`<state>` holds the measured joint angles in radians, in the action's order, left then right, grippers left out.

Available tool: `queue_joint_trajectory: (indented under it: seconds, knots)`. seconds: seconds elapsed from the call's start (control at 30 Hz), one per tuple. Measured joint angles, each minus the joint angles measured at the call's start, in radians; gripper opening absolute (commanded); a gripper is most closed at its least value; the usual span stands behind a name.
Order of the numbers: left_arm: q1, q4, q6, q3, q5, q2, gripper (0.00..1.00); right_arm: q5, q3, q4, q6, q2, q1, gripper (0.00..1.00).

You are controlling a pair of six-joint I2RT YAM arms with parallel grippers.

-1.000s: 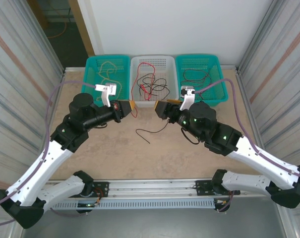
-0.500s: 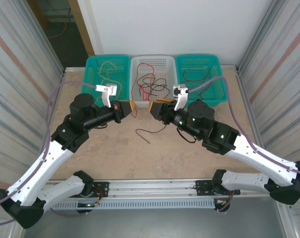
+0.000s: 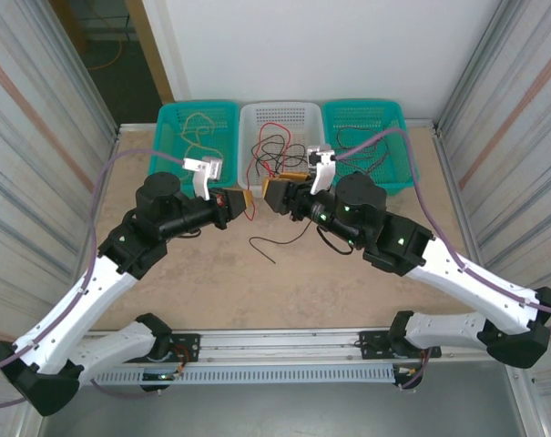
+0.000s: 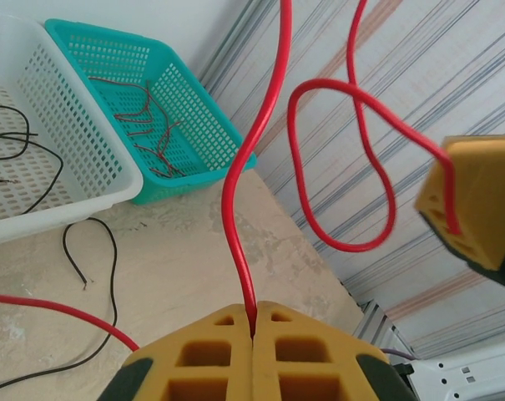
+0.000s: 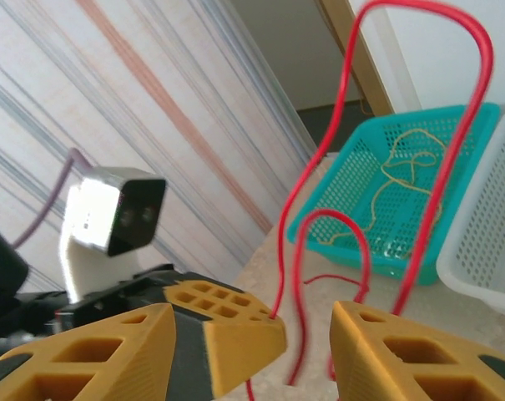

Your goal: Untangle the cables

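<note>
My left gripper (image 4: 254,322) is shut on a red cable (image 4: 244,167) that rises from its tips and curls into a loop. That loop reaches a finger of my right gripper (image 4: 473,200). The right gripper (image 5: 254,326) is open, its fingers (image 5: 93,351) either side of the red cable's loop (image 5: 335,213) and the left gripper's tip. From above, both grippers (image 3: 239,202) (image 3: 275,193) meet in front of the white basket (image 3: 316,114), which holds black cables (image 3: 280,150). One black cable (image 3: 277,242) lies loose on the table.
A teal basket (image 3: 166,123) at the back left holds a tan cable (image 3: 198,127). Another teal basket (image 3: 398,118) at the back right holds dark cables (image 3: 362,137). Striped walls close in both sides. The arm rail runs along the near edge.
My right gripper has moved left to the left gripper and the red cable. The left arm has barely moved, still shut on the red cable.
</note>
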<state>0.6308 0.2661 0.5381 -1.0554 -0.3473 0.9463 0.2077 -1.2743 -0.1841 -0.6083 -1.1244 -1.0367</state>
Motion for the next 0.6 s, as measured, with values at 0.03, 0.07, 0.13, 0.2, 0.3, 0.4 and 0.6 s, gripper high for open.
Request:
queue_joint_trajectory:
  seconds: [0.03, 0.07, 0.13, 0.2, 0.3, 0.4, 0.6]
  knots:
    - [0.000, 0.000, -0.001, 0.000, 0.001, 0.000, 0.00, 0.000, 0.000, -0.006, 0.000, -0.007, 0.005, 0.62]
    - [0.000, 0.000, -0.002, 0.000, 0.001, 0.000, 0.00, -0.001, 0.000, -0.011, 0.001, -0.013, 0.011, 0.65]
    - [0.002, 0.002, -0.004, -0.001, 0.001, 0.000, 0.00, -0.001, 0.000, -0.024, 0.003, -0.023, 0.019, 0.68]
    - [0.005, 0.004, -0.005, -0.001, 0.001, 0.000, 0.00, -0.005, 0.000, -0.031, 0.003, -0.027, 0.028, 0.61]
    - [0.005, 0.011, -0.011, -0.001, 0.001, 0.000, 0.00, -0.023, 0.000, -0.037, 0.001, -0.029, 0.042, 0.40]
    - [0.005, 0.018, -0.012, -0.001, 0.001, 0.000, 0.00, -0.030, -0.005, -0.043, -0.005, -0.035, 0.044, 0.28]
    - [0.005, 0.021, -0.018, -0.001, 0.001, 0.000, 0.00, -0.047, -0.007, -0.050, -0.004, -0.044, 0.044, 0.23]
